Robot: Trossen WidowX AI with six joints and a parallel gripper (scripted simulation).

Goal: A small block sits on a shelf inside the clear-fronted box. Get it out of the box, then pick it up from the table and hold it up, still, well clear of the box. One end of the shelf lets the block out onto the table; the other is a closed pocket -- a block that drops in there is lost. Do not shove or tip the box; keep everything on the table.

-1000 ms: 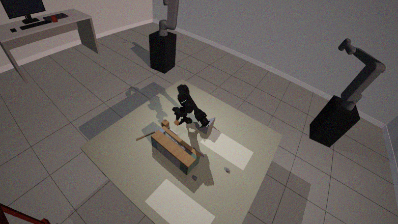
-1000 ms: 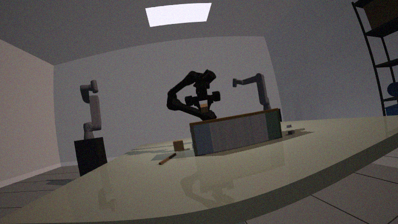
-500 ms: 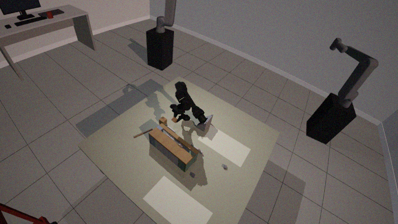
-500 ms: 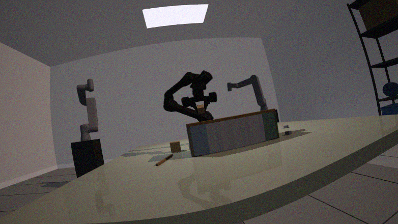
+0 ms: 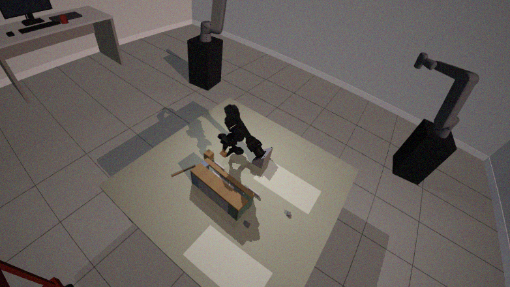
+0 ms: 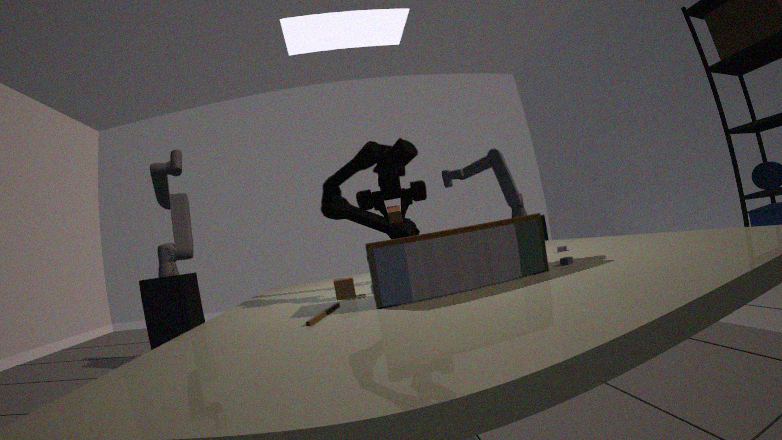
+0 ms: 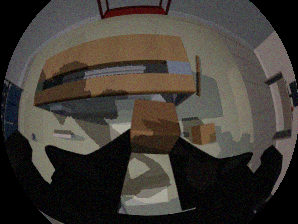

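Observation:
The small orange-brown block [image 5: 223,153] [image 6: 393,213] [image 7: 155,126] is between the fingertips, raised above the table. My gripper [image 5: 224,151] [image 6: 394,217] [image 7: 150,133] is shut on it. The block is outside the box, beyond its long side as seen in the exterior view. The box [image 5: 217,186] [image 6: 459,273] [image 7: 115,50] stands upright on the table, with an orange-brown top, a blue section at one end and a green one at the other. No block shows in the box, though much of its inside is hidden.
A second orange-brown cube [image 5: 209,154] [image 6: 344,288] [image 7: 203,134] stands on the table near the blue end. A thin brown stick [image 5: 182,171] [image 6: 322,315] [image 7: 198,75] lies beyond that end. Two small grey pieces [image 5: 287,213] [image 5: 246,224] lie past the green end.

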